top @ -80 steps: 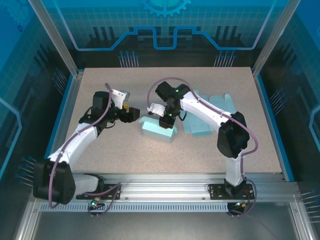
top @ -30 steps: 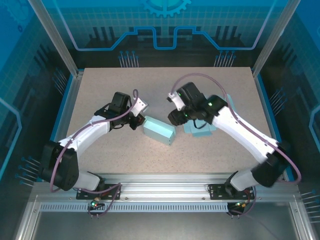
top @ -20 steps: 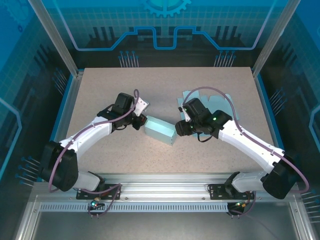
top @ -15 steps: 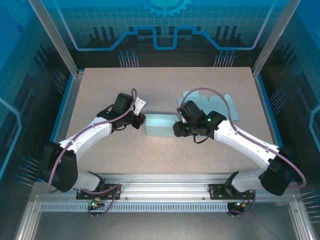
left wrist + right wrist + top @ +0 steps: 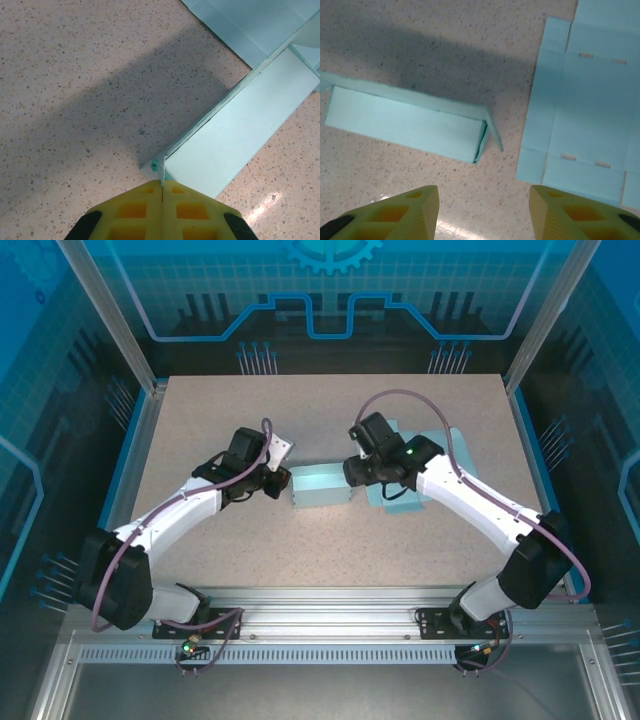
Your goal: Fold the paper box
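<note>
The pale teal paper box (image 5: 320,487) lies level on the table between the two arms, partly folded into a long open-topped shape. My left gripper (image 5: 283,483) is at its left end, yellow fingers (image 5: 135,210) shut on a thin flap at the box corner (image 5: 235,135). My right gripper (image 5: 482,215) hovers open above the table just off the box's right end (image 5: 405,122), where a small end flap sticks out. Nothing is between its fingers. In the top view the right gripper (image 5: 352,476) sits at the box's right end.
Flat unfolded teal box sheets (image 5: 425,455) lie behind and right of the right gripper, and one flat sheet (image 5: 585,115) shows close to the box end. Blue-edged frame rails border the speckled table (image 5: 300,550).
The box has turned from slanted to level, left to right. My right gripper swung in to its right end, then drew back a little. The left gripper closed on the box flap.
</note>
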